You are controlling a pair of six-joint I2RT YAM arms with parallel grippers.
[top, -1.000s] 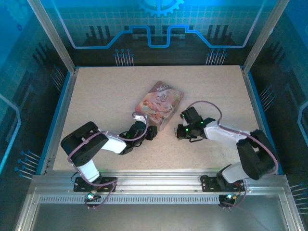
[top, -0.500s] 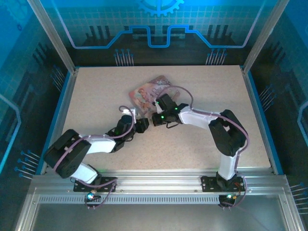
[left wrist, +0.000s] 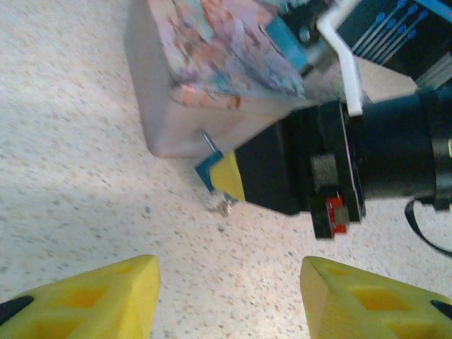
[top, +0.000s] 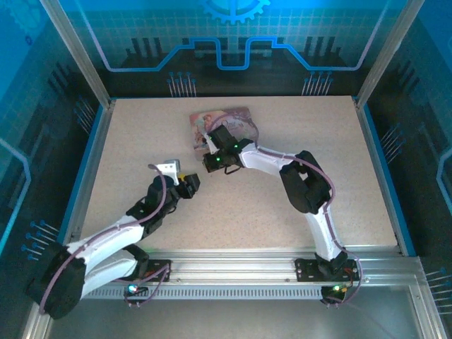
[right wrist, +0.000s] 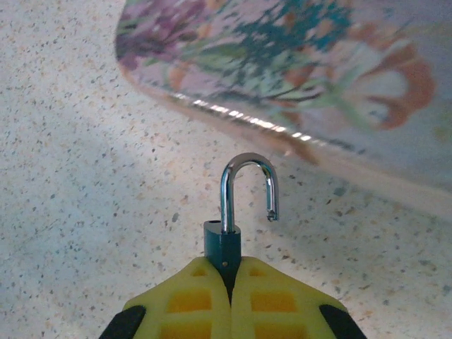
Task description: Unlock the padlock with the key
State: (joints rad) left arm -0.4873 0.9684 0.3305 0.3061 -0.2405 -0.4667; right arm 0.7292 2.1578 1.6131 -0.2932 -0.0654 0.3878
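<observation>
item: padlock [right wrist: 223, 244], dk teal body, pinched at its base betw. the fully closed yellow fingers of r. gripper [right wrist: 229, 272]. shackle [right wrist: 224, 198] stands open: one leg seated in body, other leg free, hooked end in air. long axis: straight out from r. fingertips toward the pink tin [right wrist: 296, 63]; shackle top near tin's edge, no contact seen. loc: low over the speckled table [right wrist: 70, 176], by tin's near corner; whether it touches table, can't tell. l. gripper [left wrist: 227, 275]: jaws wide apart, nothing held, aimed at the lock, which lies dead ahead, centre of its view, well apart from its tips. key [left wrist: 222, 205]: prob. the small silvery bit just under lock body, too blurred to confirm. est.: lock looks opened; r. arm has it, so any key pull falls to l. arm, straight fwd approach.
</observation>
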